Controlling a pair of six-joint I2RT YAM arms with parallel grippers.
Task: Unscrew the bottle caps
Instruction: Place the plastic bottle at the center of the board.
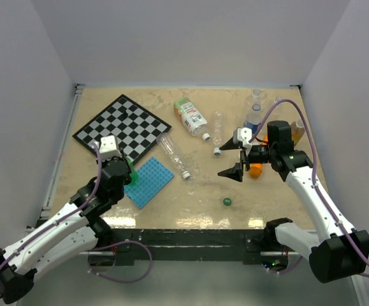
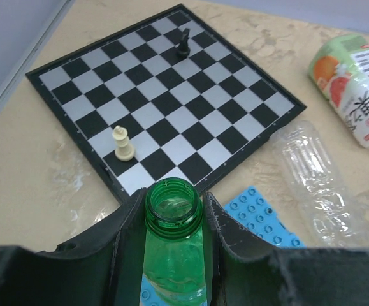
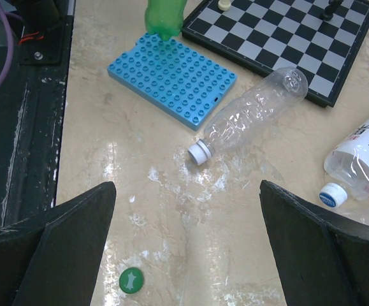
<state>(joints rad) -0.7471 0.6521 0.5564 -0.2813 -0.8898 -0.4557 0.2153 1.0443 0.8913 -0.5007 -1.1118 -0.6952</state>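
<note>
My left gripper (image 1: 129, 171) is shut on the neck of a green bottle (image 2: 173, 210), which is open and has no cap on it. A loose green cap (image 1: 227, 201) lies on the table and also shows in the right wrist view (image 3: 131, 280). My right gripper (image 1: 230, 159) is open and empty above the table, with the green cap below and left of it (image 3: 187, 185). A clear bottle (image 3: 254, 111) lies on its side with a white cap (image 3: 200, 153) on it. A labelled bottle (image 3: 362, 159) lies with a blue-and-white cap (image 3: 332, 195) on it.
A chessboard (image 1: 122, 127) at the back left carries a pale piece (image 2: 123, 143) and a black piece (image 2: 183, 43). A blue studded plate (image 1: 147, 181) lies under the green bottle. A further clear bottle (image 1: 218, 127), upright bottles (image 1: 255, 102) and an orange toy (image 1: 255, 169) stand at the right.
</note>
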